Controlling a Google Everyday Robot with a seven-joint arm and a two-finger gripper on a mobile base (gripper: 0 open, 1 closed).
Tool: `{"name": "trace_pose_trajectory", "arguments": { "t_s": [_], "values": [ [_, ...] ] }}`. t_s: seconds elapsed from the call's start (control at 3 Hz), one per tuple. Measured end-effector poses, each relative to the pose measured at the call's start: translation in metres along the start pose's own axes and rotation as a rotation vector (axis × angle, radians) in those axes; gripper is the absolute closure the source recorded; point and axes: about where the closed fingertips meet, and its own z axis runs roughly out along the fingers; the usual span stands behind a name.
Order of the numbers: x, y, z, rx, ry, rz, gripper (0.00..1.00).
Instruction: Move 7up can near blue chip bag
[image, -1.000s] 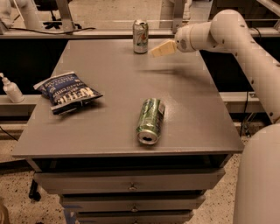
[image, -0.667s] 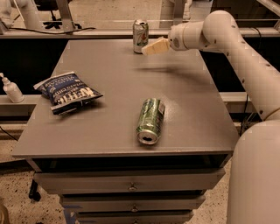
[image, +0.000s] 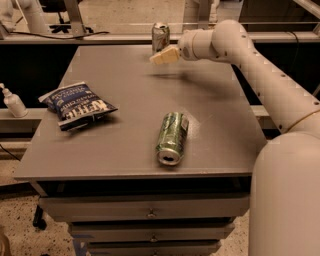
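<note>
The 7up can (image: 160, 36) stands upright at the far edge of the grey table (image: 125, 145), pale silver with faint green and red marks. The blue chip bag (image: 77, 105) lies flat at the table's left side, dark navy with white lettering. My gripper (image: 161, 57) is at the end of the white arm that reaches in from the right. Its cream fingers point left and hover just in front of and below the 7up can, close to it. It holds nothing that I can see.
A dark green patterned can (image: 171, 137) lies on its side near the table's front centre. A white pump bottle (image: 12, 101) stands on a ledge to the left. The table has drawers (image: 150, 214) below its front edge.
My gripper has moved left along the far edge, from right of the 7up can to just in front of it. The cans and the bag have not moved.
</note>
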Motion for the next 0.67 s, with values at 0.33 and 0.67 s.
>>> {"name": "trace_pose_trajectory", "arguments": {
  "t_s": [0.33,0.67],
  "values": [
    [0.002,-0.013,0.018,0.050,-0.008,-0.010,0.00],
    [0.001,-0.026,0.029,0.079,-0.029,0.022,0.00]
  ]
}}
